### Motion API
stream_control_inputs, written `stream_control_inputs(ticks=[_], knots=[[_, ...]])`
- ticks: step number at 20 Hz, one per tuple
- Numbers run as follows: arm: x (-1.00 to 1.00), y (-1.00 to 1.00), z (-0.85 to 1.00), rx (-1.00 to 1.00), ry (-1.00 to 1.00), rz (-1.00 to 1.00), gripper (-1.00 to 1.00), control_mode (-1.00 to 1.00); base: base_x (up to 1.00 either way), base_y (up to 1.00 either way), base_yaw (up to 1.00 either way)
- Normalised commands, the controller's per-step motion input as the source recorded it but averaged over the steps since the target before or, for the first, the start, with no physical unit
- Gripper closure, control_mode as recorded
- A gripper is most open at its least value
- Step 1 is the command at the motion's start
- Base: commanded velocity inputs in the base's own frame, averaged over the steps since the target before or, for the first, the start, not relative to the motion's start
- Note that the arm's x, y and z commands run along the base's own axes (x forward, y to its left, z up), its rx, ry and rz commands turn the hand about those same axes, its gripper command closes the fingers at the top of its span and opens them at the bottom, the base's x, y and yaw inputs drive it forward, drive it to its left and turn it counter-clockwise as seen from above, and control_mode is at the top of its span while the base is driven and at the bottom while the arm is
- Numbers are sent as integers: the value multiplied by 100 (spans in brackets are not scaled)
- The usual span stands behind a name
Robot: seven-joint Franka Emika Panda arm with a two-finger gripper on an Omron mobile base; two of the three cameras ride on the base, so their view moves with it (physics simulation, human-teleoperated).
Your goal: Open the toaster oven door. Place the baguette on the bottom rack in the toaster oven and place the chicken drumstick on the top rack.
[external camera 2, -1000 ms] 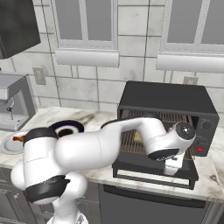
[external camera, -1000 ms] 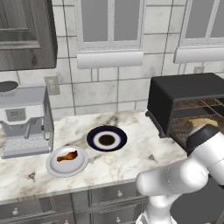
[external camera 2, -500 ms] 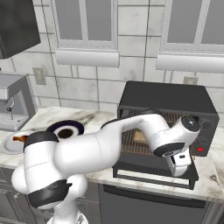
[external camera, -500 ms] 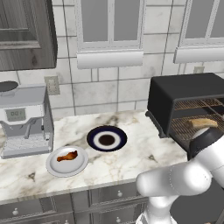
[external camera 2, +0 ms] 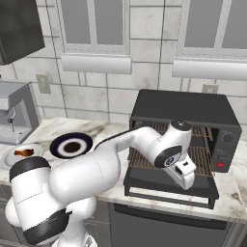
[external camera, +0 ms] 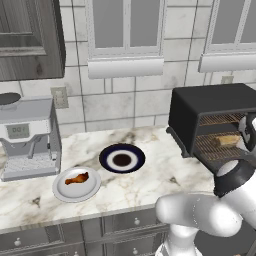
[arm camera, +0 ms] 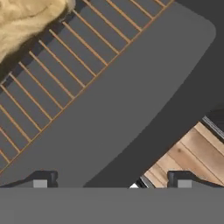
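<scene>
The toaster oven door (external camera 2: 169,185) is seen folded down flat in front of the toaster oven (external camera 2: 185,120), so the first step can be judged done. The baguette (external camera: 226,140) is seen lying on a wire rack inside the cavity, and in the hand view it (arm camera: 26,19) rests directly on the orange-tinted wires of the bottom rack (arm camera: 65,74), just behind the lowered door. That placement is judged complete, as far as can be told. The top rack (external camera: 220,119) is seen above it with nothing on it.

The gripper (arm camera: 111,181) is held over the open door, just outside the cavity, with its two fingertips (arm camera: 41,180) spread wide and nothing between them. In the right base view the hand (external camera 2: 185,172) is seen low in front of the oven mouth, above the door panel.

The chicken drumstick (external camera: 77,178) is seen lying on a pale plate (external camera: 95,190) on the marble counter (external camera: 150,175), well apart from the oven, near the coffee machine (external camera: 30,137). A dark-rimmed plate (external camera: 107,158) sits bare between the two.

What is judged left: the drumstick is to be fetched from its plate and set on the upper shelf. A long reach across the counter, away from the oven, would be called for
</scene>
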Motion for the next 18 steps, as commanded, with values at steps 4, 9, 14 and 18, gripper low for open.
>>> stream_control_inputs(ticks=[4,9,14,18], knots=[[41,2,-46,-6,2,23,-100,-100,0,0,0],[74,0,-28,-1,6,16,-100,-100,0,0,0],[79,0,-8,0,4,13,-100,-100,0,0,0],[69,0,0,0,0,9,-100,-100,0,0,0]])
